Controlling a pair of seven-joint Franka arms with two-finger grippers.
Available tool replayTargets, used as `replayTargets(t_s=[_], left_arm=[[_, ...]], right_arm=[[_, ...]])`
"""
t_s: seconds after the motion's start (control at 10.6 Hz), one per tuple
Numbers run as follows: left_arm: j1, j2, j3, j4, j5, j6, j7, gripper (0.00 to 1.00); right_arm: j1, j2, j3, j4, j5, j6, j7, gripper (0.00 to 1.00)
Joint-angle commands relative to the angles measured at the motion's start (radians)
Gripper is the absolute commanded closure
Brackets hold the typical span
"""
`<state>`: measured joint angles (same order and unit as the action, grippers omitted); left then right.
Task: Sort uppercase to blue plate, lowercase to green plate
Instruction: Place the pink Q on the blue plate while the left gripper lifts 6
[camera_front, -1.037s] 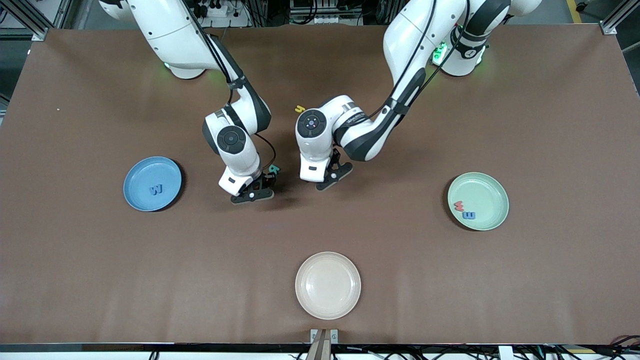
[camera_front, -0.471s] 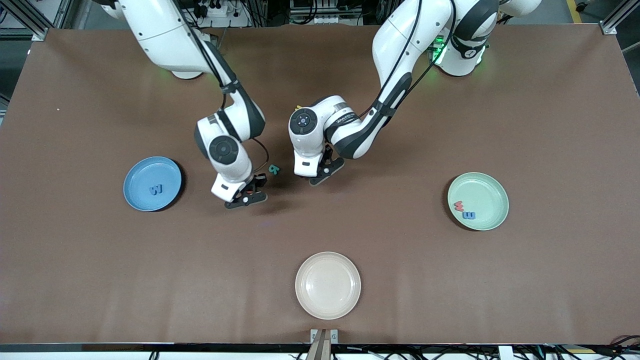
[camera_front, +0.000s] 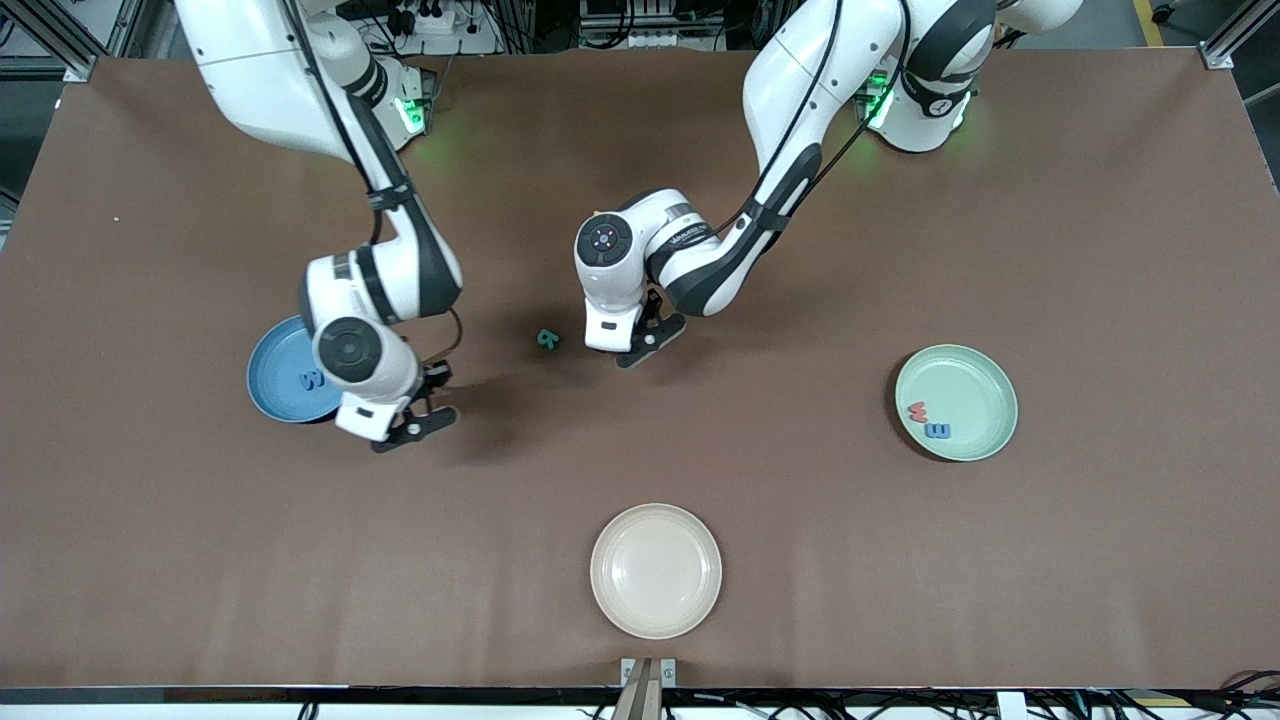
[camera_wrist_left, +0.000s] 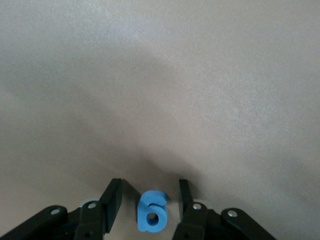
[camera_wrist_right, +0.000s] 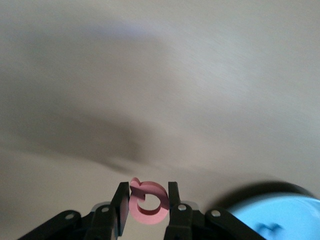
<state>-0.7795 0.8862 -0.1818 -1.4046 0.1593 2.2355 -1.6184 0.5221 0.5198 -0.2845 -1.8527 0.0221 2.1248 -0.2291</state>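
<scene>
My right gripper (camera_front: 412, 428) hangs over the table just beside the blue plate (camera_front: 285, 400), shut on a red Q (camera_wrist_right: 147, 204) that is held flat between its fingers. A blue W (camera_front: 313, 380) lies in that plate. At mid-table my left gripper (camera_front: 637, 348) is down low, open, with a blue g (camera_wrist_left: 151, 212) lying between its fingers (camera_wrist_left: 112, 192) and a gap on each side. A teal R (camera_front: 546, 339) lies on the table beside the left gripper, toward the right arm's end. The green plate (camera_front: 975, 385) holds a red w (camera_front: 917, 410) and a blue m (camera_front: 938, 431).
A cream plate (camera_front: 655, 570) sits near the table's front edge, nearer the camera than both grippers. The blue plate's rim (camera_wrist_right: 280, 210) shows at the corner of the right wrist view. Bare brown table lies between the plates.
The right arm has carried the red Q from beside the teal R over to the blue plate's edge. The left gripper shifted slightly toward the R and its fingers have drawn closer together.
</scene>
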Motion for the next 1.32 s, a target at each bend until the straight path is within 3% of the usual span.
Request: replayTargets(t_s=[0.0,0.19,0.28,0.38,0.47,0.57,0.94,1.23], left_arm=[[-0.018,0.011,0.007,0.021,-0.023,-0.002,-0.026,0.54],[-0.018,0.013,0.007,0.019,-0.023,-0.002,-0.017,0.92],[-0.018,0.013,0.007,0.018,-0.020,-0.002,-0.011,1.00],[-0.015,0.013,0.008,0.016,-0.015,-0.002,-0.005,1.00],[-0.011,0.010,0.015,0.016,-0.011,-0.002,-0.003,1.00],[0.006,0.002,0.016,0.016,-0.009,-0.002,0.012,1.00],[0.207,-0.116,0.013,0.015,-0.006,-0.028,0.289,1.00],[0.423,-0.205,0.005,-0.005,-0.021,-0.160,0.707,1.00]], right_arm=[[0.003,-0.026,-0.079,-0.029,0.007,-0.089,-0.154,0.75],[0.001,-0.031,-0.154,-0.071,0.007,-0.101,-0.278,0.74],[-0.008,-0.024,-0.171,-0.089,0.007,-0.092,-0.317,0.72],[-0.010,-0.023,-0.173,-0.098,0.007,-0.088,-0.317,0.63],[-0.010,-0.023,-0.171,-0.097,0.009,-0.089,-0.312,0.32],[-0.007,-0.021,-0.171,-0.097,0.019,-0.089,-0.308,0.13],[0.048,-0.023,-0.165,-0.092,0.137,-0.098,-0.241,0.12],[0.076,-0.035,-0.061,-0.071,0.159,-0.082,-0.026,0.14]])
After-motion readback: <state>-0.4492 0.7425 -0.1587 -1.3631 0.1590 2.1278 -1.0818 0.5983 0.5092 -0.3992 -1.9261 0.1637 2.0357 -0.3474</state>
